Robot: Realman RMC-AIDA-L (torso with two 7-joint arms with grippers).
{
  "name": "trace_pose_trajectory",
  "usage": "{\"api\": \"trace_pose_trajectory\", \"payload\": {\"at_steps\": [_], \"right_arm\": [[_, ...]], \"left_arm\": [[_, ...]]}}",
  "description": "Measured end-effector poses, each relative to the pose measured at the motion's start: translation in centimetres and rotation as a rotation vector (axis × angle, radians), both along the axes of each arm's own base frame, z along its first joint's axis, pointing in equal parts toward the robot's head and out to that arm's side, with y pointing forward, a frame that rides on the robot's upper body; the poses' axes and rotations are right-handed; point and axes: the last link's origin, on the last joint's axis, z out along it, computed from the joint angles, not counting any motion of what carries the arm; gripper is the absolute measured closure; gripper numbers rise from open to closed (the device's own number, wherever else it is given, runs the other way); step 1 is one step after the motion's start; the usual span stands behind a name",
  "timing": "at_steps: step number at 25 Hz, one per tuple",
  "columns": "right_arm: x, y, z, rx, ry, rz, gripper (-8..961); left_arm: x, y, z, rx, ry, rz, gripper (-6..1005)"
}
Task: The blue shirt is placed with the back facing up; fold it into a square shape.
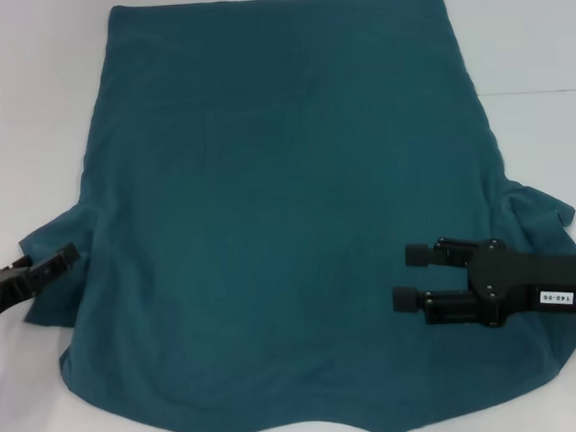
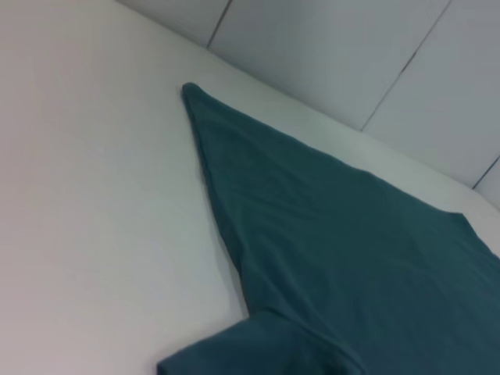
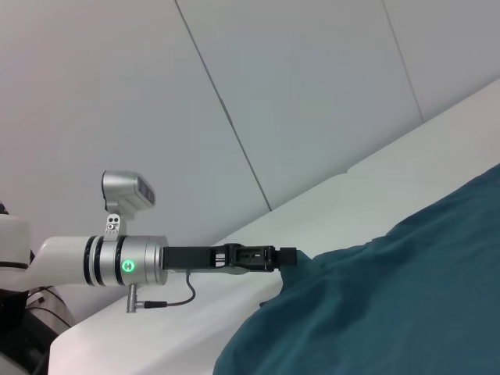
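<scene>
The blue shirt (image 1: pixel 288 206) lies spread flat on the white table, plain side up, hem at the far end and collar notch at the near edge. My left gripper (image 1: pixel 68 254) sits low at the shirt's left sleeve (image 1: pixel 66 283), its tip touching the cloth edge; the right wrist view shows that gripper (image 3: pixel 287 256) against a raised hump of the shirt (image 3: pixel 406 297). My right gripper (image 1: pixel 410 278) is open over the shirt's near right part, pointing toward the middle, with nothing between its fingers. The left wrist view shows only the shirt (image 2: pixel 351 258), the table and the wall behind it.
The white table (image 1: pixel 35 112) surrounds the shirt on both sides. The right sleeve (image 1: pixel 546 209) sticks out beside my right arm. A pale panelled wall (image 3: pixel 273 94) stands behind the table.
</scene>
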Motion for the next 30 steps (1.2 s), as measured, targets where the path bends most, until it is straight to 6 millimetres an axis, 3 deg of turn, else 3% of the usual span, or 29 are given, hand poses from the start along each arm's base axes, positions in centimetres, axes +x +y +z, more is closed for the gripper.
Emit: {"api": "trace_pose_trajectory", "payload": {"at_steps": [30], "right_arm": [[0.01,0.0,0.01,0.001,0.004,-0.003,72]], "left_arm": [[0.13,-0.8,-0.4,-0.059,0.005,-0.026,156]]}}
